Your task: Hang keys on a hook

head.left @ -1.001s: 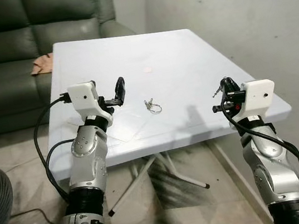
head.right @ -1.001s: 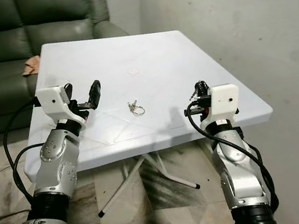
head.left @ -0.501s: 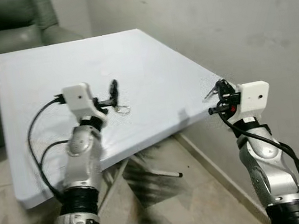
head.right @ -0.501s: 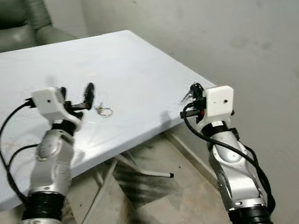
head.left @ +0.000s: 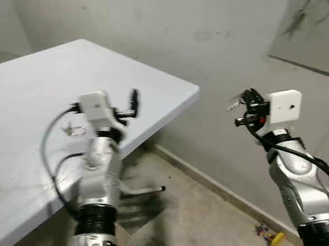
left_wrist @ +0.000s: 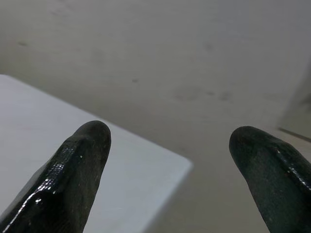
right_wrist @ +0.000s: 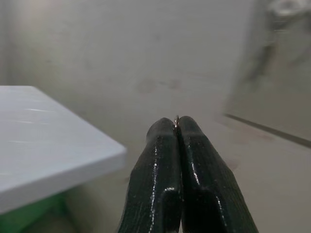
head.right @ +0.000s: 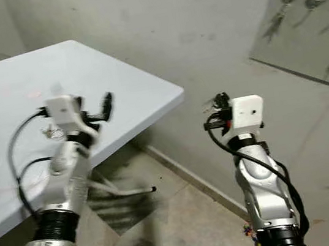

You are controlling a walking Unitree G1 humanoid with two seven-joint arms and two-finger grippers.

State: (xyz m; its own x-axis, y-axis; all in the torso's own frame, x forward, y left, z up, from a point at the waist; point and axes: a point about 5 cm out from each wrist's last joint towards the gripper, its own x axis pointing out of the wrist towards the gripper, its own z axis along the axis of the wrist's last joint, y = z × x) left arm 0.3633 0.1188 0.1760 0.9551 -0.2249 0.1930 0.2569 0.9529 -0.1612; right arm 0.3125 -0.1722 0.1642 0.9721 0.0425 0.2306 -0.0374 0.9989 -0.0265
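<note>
Keys (head.left: 234, 102) pinched in right claw (right_wrist: 176, 127), grey wall (head.left: 199, 25), white table (head.left: 12, 96)

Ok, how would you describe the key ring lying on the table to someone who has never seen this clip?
Start at the white table on the robot's left. A small silver key ring lies on it near the front edge, beside the wrist of the open left hand. It lies loose and flat on the tabletop, unlike the metal sliver pinched in the shut right hand.
</note>
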